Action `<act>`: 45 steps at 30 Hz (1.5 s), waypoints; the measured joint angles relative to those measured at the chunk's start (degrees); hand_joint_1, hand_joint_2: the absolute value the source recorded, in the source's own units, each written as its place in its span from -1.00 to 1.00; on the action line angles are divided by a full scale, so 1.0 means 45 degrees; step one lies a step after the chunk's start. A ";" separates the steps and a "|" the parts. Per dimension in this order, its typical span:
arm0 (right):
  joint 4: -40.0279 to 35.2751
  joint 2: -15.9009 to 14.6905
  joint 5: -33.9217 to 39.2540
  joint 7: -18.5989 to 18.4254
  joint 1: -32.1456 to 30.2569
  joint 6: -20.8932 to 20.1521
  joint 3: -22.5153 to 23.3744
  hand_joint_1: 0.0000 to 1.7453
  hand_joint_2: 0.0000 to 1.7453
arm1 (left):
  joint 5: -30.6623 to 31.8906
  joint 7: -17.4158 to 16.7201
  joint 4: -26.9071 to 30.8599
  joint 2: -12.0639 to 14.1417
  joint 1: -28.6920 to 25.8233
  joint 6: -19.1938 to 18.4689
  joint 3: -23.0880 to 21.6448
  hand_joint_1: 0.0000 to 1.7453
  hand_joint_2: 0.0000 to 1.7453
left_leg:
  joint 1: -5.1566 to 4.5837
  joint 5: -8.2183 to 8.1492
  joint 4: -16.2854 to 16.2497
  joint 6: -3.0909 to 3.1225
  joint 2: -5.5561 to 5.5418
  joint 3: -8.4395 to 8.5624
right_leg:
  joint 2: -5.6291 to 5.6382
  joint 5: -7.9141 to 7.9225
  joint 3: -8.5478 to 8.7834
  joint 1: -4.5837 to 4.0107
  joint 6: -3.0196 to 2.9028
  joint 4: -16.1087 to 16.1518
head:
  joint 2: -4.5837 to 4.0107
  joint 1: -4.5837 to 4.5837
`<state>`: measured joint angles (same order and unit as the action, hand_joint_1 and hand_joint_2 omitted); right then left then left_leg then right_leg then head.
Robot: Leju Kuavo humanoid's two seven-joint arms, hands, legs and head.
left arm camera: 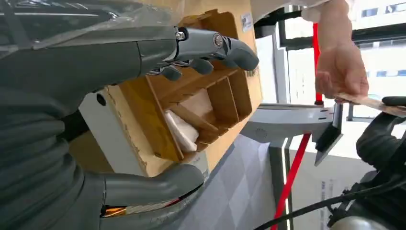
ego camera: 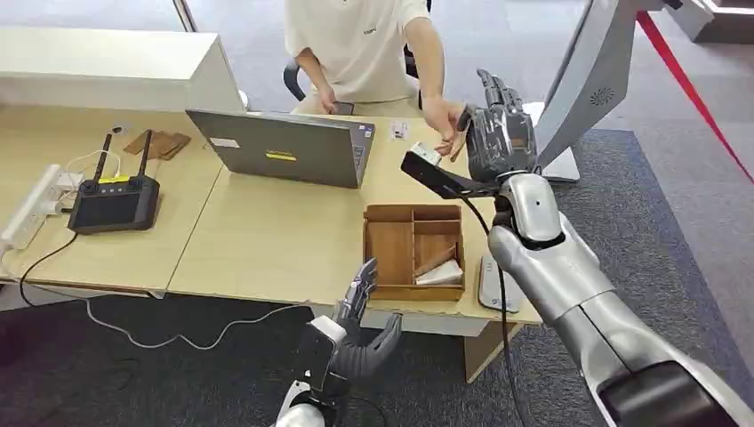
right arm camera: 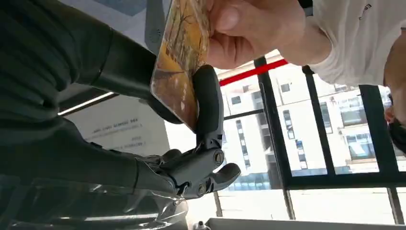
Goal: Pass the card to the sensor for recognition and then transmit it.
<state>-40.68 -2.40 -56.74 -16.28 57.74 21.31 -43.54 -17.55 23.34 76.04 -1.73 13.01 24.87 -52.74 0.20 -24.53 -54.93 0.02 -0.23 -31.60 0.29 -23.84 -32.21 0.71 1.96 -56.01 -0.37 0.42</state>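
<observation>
Up high, right hand [ego camera: 500, 133] pinches one card [right arm camera: 181, 62] (person's hand [ego camera: 442, 114] gripping too); left hand [ego camera: 360, 334] spread, holding nothing.

Silver arms [ego camera: 569, 276], dark-fingered robot hands [ego camera: 500, 133].

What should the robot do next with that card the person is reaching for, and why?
Probably let its right hand loosen its fingers and release the card. In the right wrist view the person's hand already grips the card's far end while the robot pinches the near end, so the handover looks nearly done. The left hand hangs open below the table edge.
</observation>
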 joint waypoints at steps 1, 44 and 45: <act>0.0233 0.0053 0.0073 -0.0005 0.0141 0.0000 -0.0024 1.00 1.00 | 0.0000 0.0000 -0.0043 -0.0015 0.0021 -0.0038 -0.0024 -1.00 1.00 | 0.0000 0.0000 0.0000 0.0000 0.0000 0.0002 | 0.0000 0.0000 -0.0001 0.0000 0.0000 0.0000 | 0.0000 -0.0005; 0.1912 0.0559 0.7810 0.3878 -0.0137 0.2035 0.0582 -1.00 1.00 | -0.0267 0.0078 -0.0675 -0.0092 0.0147 0.0733 -0.0117 -1.00 1.00 | 0.0005 0.0003 -0.0003 0.0001 -0.0005 0.0002 | -0.0002 0.0001 0.0001 -0.0005 0.0002 -0.0003 | 0.0000 0.0000; 0.1505 0.0559 0.9094 0.4456 -0.0511 0.2142 0.0753 -1.00 1.00 | -0.0238 0.0078 -0.0660 -0.0058 0.0084 0.0939 -0.0092 -1.00 1.00 | 0.0007 0.0002 -0.0002 0.0000 -0.0008 0.0005 | -0.0004 -0.0002 0.0007 -0.0007 0.0001 -0.0003 | 0.0000 0.0000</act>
<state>-33.91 0.11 -15.82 3.77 55.44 30.95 -40.15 -18.62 23.69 73.07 -1.99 13.39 29.10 -53.16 0.23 -24.52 -54.94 0.02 -0.27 -31.58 0.27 -23.85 -32.18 0.68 1.96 -56.02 -0.37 0.42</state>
